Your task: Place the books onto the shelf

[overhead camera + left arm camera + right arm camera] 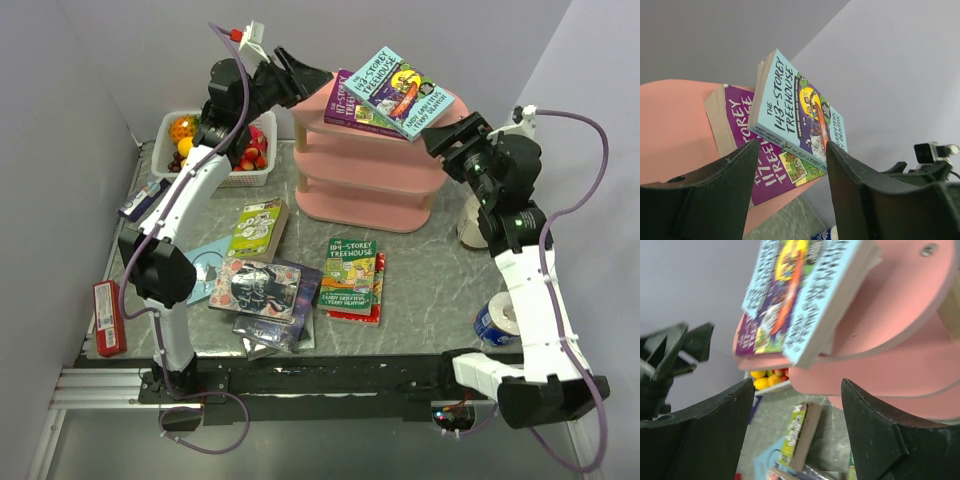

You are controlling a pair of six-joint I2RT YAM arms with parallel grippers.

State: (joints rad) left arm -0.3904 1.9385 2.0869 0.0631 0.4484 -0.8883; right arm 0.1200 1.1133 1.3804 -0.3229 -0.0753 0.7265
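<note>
Upper centre, the light-blue book [405, 90] lay askew on top of the shelf [365, 212]; left gripper [320, 78] and right gripper [432, 135] flanked it, both partly open and empty, likely to square it up

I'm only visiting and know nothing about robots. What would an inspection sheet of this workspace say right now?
Surface: grey marbled table, bare patches between items.
Job's things: pink shelf upright; blue Treehouse book lies askew on purple book on the top tier, overhanging the edge; green Treehouse book, lime book and dark books lie on the table.
Clutter: fruit basket, red box at the left edge, blue-white carton, blue-white round item by the right arm.
Grippers: left gripper and right gripper both open, empty, either side of the top tier.
Cables: purple cables loop off both arms.
Surroundings: plain pale walls; nothing else seen.
</note>
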